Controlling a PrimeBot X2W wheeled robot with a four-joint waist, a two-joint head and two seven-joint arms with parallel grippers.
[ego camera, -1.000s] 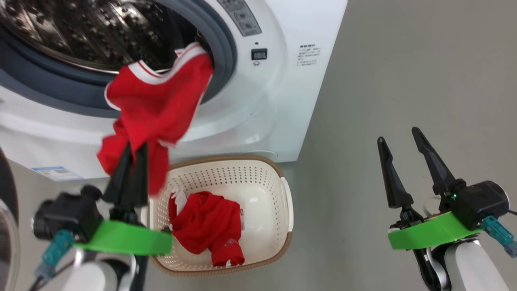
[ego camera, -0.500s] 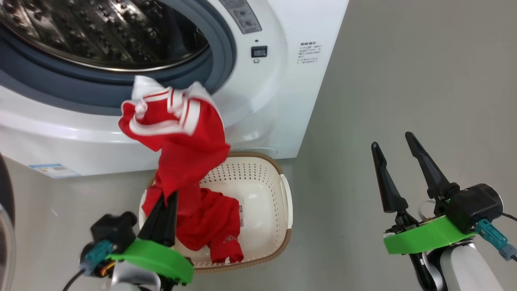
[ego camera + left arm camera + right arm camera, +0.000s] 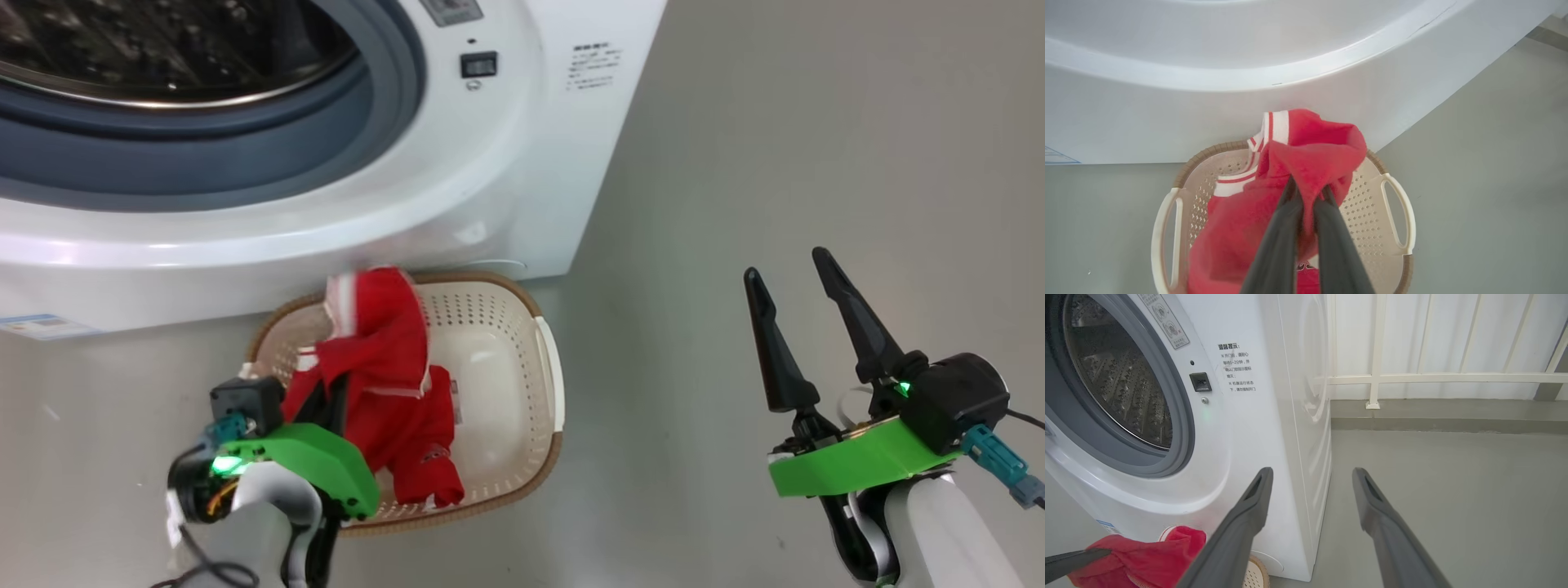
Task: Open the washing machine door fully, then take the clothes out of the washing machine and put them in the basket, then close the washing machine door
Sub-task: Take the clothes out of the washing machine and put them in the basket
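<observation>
While my left gripper (image 3: 1308, 188) clamps the red shorts (image 3: 1314, 151) over the basket (image 3: 1206, 154), I want it lower before letting go (right gripper (image 3: 784, 265) spread, idle).

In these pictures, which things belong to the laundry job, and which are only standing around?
For the job:
washing machine, its drum opening uncovered
red clothes
basket
left tool, shut on the red clothes over the basket

Only around:
right tool, open, holding nothing
white railing
grey floor
</observation>
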